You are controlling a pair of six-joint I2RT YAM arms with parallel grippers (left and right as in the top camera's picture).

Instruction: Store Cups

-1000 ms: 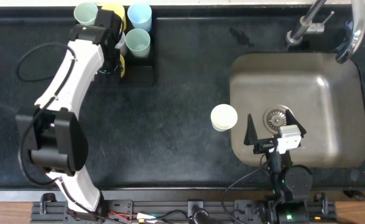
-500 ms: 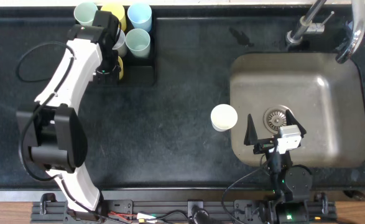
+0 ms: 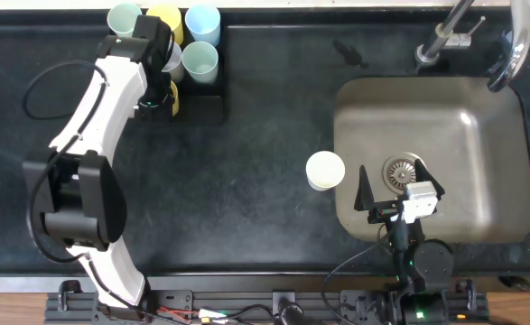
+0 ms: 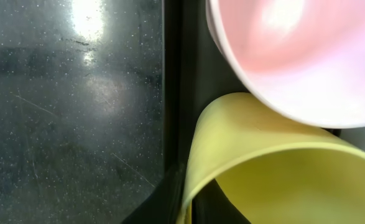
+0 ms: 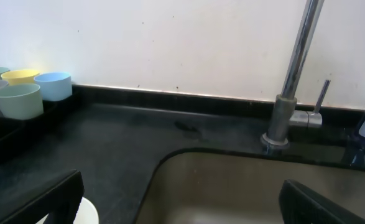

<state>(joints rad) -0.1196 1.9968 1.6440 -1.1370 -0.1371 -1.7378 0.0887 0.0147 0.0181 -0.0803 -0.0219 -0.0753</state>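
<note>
You're looking at a dark countertop (image 4: 76,124) that reads as polished stone: speckled, glossy, with fine scratches catching the glare. The sink (image 3: 481,135) is brushed metal with a satin finish, and the tap (image 5: 292,81) is brighter, smoother metal. The 2 nearest cups, the pink cup (image 4: 294,56) and the yellow cup (image 4: 232,143), look like smooth matt plastic, as does the white cup (image 3: 324,170). The left arm's shell (image 3: 102,99) is glossy white plastic.

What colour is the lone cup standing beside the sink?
Cream-white. That round plastic cup shows best in the top view.
</note>
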